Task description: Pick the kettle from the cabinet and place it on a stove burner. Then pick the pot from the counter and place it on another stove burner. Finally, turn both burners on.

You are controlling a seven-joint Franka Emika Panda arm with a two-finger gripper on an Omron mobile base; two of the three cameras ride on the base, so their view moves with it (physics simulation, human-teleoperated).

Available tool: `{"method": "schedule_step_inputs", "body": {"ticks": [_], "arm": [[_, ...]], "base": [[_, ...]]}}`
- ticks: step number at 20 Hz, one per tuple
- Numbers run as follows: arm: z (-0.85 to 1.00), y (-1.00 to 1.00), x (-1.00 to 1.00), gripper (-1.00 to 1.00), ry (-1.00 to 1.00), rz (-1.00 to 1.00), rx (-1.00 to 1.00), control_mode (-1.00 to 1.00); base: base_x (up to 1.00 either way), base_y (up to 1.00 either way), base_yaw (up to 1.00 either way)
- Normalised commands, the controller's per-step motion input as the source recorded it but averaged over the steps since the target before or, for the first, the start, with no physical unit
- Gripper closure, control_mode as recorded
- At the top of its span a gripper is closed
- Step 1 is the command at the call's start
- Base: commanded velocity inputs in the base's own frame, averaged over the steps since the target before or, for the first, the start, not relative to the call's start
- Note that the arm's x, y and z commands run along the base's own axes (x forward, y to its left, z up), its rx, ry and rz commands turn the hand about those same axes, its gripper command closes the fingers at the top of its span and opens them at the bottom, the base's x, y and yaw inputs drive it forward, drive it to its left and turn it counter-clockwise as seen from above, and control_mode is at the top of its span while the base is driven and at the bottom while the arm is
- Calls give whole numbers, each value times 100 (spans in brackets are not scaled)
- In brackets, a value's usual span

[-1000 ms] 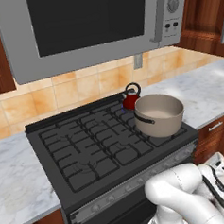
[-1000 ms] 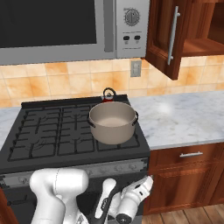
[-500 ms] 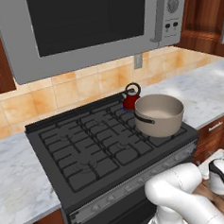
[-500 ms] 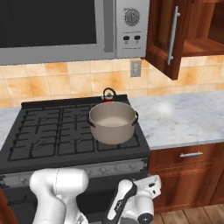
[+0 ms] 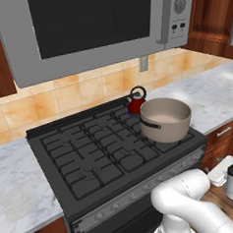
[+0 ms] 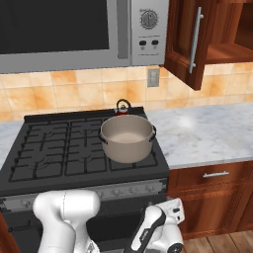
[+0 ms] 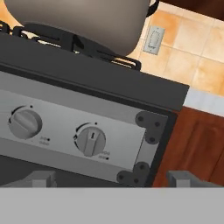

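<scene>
Black gas cooktop [image 5: 91,154] at frame centre, cast-iron grates across top, grey knob strip [image 7: 65,133] along front edge. Pot [image 5: 165,119] seated on front-right burner, right of centre in left base view. Kettle [image 5: 136,101] on rear-right burner, just behind pot, partly hidden by it in right base view [image 6: 123,106]. White-grey marble counter [image 6: 207,133] flanks cooktop on both sides; right section at mid-right of right base view, left section [image 5: 18,192] at lower left of left base view.
</scene>
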Motion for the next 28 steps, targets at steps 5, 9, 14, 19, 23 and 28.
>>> {"method": "schedule_step_inputs", "body": {"ticks": [5, 9, 14, 19, 23, 28], "arm": [[0, 44, 0, -100, 0, 0, 0, -100], [1, 37, 2, -100, 0, 0, 0, -100], [9, 23, 15, -100, 0, 0, 3, -100], [4, -4, 15, -100, 5, 0, 9, -100], [2, -2, 14, -100, 6, 0, 9, -100], [0, -4, 14, -100, 6, 0, 6, -100]], "base": [[0, 0, 0], [0, 0, 0], [0, 0, 0], [0, 0, 0], [0, 0, 0], [0, 0, 0]]}}
